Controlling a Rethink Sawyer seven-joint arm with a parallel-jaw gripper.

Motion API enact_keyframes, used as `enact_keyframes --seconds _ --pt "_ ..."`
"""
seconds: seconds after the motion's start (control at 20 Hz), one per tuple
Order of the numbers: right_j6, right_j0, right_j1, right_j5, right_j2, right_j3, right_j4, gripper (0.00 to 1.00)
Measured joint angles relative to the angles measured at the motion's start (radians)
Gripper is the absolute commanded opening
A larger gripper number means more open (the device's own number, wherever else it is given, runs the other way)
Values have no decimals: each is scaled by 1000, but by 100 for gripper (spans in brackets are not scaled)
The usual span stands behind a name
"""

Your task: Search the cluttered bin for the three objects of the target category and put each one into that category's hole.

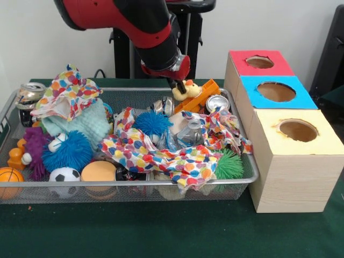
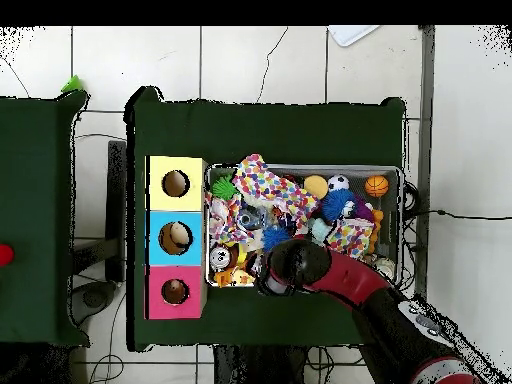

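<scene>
The green-covered desk (image 1: 161,231) carries one wire-mesh bin (image 1: 129,185) and, just beside it, three pale wooden boxes in a row. Each box has one round hole in its top: a yellow surround (image 1: 299,130) nearest the front camera, a blue surround (image 1: 276,92) in the middle, and the red-surround hole (image 1: 260,62) farthest back, nearest the robot's side.

The bin is packed. Two confetti-patterned cloths lie in it, one over a pale mint towel (image 1: 80,126). Two blue spiky balls (image 1: 69,151) and one green spiky ball (image 1: 229,165) lie among it, with one soccer ball (image 1: 64,174), one small basketball (image 1: 11,176), one orange disc (image 1: 99,172), several metal cans (image 1: 217,102) and one clear plastic bottle (image 1: 191,134).

One yellow plush duckling (image 1: 187,90) with an orange beak sits at the bin's far edge, against an orange toy (image 1: 207,92). The red-and-black arm (image 1: 145,32) comes down right over it; the claw (image 1: 174,85) touches the duckling's side, but whether it is closed on the toy cannot be told.
</scene>
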Motion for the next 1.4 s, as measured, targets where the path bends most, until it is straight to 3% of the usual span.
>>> enact_keyframes --seconds 0.3,0.8,1.4 --pt "0 -2 -34 -136 0 44 -72 0" --pt "0 -30 -97 -148 0 84 -47 0" --pt "0 -99 -217 -147 46 111 161 0"
